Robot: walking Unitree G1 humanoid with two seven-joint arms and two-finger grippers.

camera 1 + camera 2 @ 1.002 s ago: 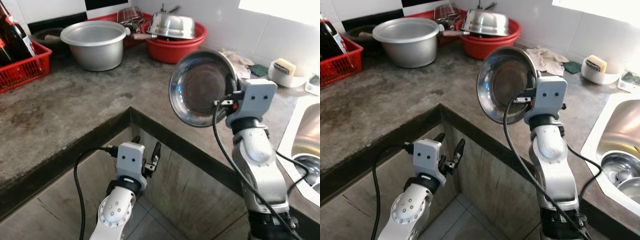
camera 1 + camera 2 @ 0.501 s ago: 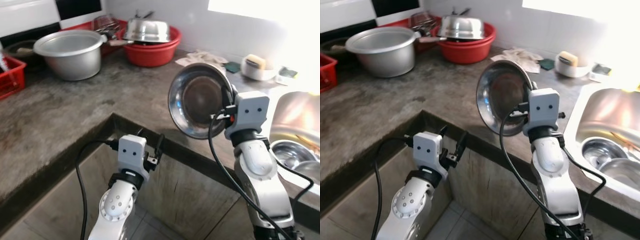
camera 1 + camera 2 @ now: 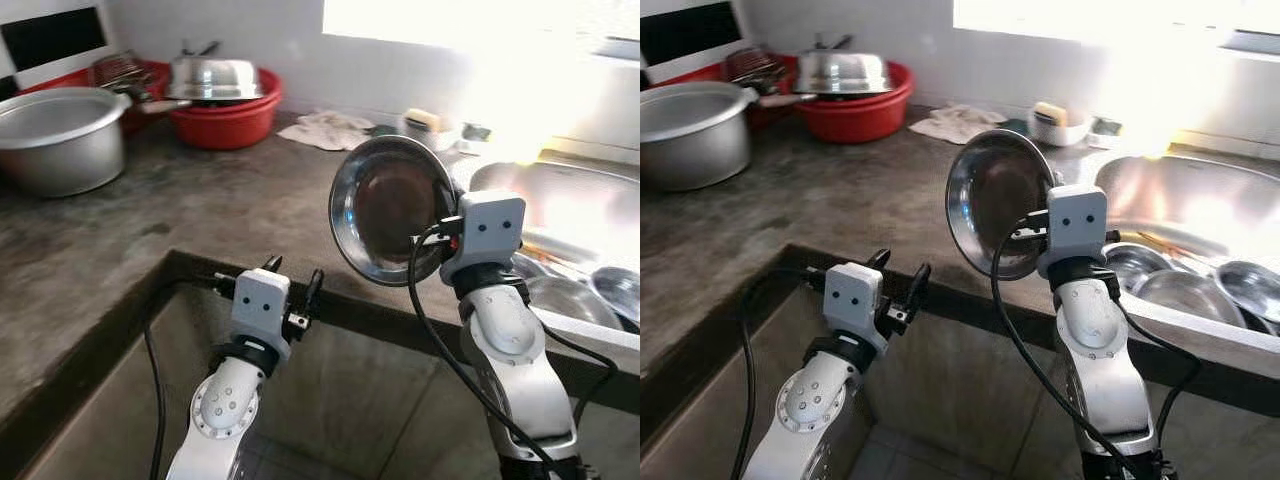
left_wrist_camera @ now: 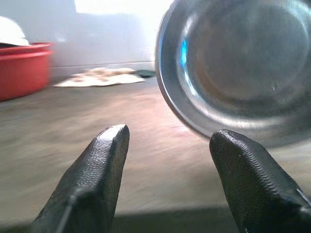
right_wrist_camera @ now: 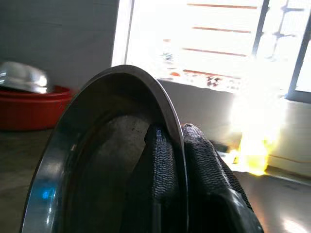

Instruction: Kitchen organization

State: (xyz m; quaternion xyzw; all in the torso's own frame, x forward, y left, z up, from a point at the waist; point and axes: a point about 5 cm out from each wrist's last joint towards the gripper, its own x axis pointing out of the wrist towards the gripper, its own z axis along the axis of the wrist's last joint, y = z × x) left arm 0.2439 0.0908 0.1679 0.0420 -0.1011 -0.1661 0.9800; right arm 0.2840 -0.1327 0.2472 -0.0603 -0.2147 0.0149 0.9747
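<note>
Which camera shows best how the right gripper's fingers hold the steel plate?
The right wrist view: both fingers pinch the steel plate's rim, one each side. The eye views show the plate raised upright; the left wrist view shows its inside.

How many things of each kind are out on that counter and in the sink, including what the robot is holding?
Steel plate in the right hand: 1
Grey pot: 1
Red basins: 2
Steel bowl upturned on a basin: 1
Cloth: 1
Steel dishes in the sink: at least 3
Total: at least 9

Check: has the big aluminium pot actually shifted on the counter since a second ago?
No. The aluminium pot sits in the same spot beside the red basin; the camera has swung right, toward the sink.
</note>
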